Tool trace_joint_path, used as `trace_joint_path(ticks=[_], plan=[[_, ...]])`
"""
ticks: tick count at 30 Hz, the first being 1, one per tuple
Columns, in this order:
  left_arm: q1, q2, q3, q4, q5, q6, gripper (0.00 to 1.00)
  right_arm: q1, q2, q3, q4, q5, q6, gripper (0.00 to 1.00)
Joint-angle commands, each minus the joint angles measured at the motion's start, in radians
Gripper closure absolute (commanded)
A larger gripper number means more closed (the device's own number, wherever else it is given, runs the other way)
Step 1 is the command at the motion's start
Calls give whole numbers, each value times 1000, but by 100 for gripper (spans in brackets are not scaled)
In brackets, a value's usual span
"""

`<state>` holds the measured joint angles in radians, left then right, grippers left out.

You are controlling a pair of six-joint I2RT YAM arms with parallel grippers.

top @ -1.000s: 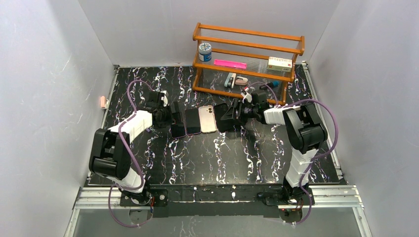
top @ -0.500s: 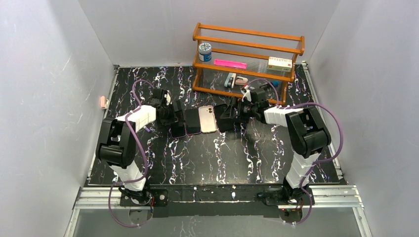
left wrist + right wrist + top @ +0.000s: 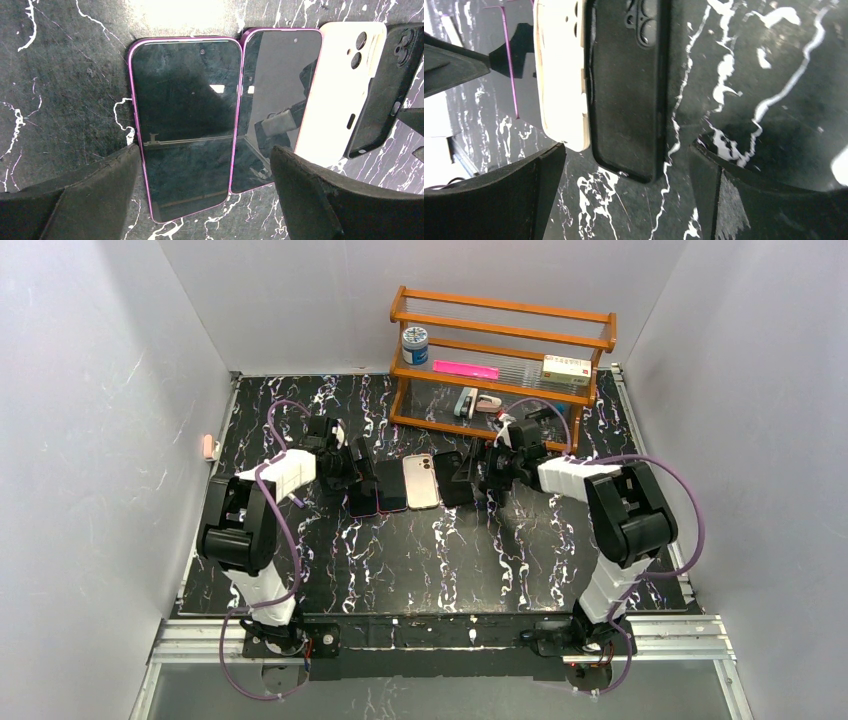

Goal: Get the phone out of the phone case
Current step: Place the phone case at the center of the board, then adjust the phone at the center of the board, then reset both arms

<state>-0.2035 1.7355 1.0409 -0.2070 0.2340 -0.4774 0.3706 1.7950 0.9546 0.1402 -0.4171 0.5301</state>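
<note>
While L gripper (image 3: pixel 204 150) gapes — purple phone (image 3: pixel 185 115) (screen up) lies seemingly untouched

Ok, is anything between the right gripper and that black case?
Nothing visible. The black case lies flat on the table, directly under the open right gripper. The cream case lies tight against one long edge, which could crowd a finger on that side.

**Four in a row, a gripper at each end**

On the table (image 3: pixel 420 560) two phones and two cases lie side by side. The left phone (image 3: pixel 187 125) and right phone (image 3: pixel 272 110) touch, just ahead of the left gripper (image 3: pixel 205 167), between its fingers. The right case (image 3: pixel 626 90) lies between the right gripper's (image 3: pixel 626 155) fingers, touching the left case (image 3: pixel 561 75). A rack (image 3: pixel 500 328) stands behind the right gripper.
</note>
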Motion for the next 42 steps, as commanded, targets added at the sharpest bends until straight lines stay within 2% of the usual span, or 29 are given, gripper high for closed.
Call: trace_joint_path(ticks=[1,7,14,20,27,35,42], plan=[[0,-64,-6,-23,-30,8,2,-3,-112,-25,-90,131,-31,1],[0,-273,3,-118,-198,115,2,-4,-367,-80,-163,352,-52,1],[-7,-679,-41,-126,-436,148,2,-4,-804,-180,-278,689,-74,1],[-39,-1027,-79,-102,-630,185,2,-5,-1110,-206,-359,796,-91,1],[-77,-1287,-124,-98,-808,213,2,-5,-1355,-198,-405,933,-187,1],[-87,-1424,-325,37,-833,218,2,-5,-1550,-319,-318,1038,-311,1],[-88,-1421,-387,82,-832,210,2,-4,-1595,-380,-285,1055,-325,1]])
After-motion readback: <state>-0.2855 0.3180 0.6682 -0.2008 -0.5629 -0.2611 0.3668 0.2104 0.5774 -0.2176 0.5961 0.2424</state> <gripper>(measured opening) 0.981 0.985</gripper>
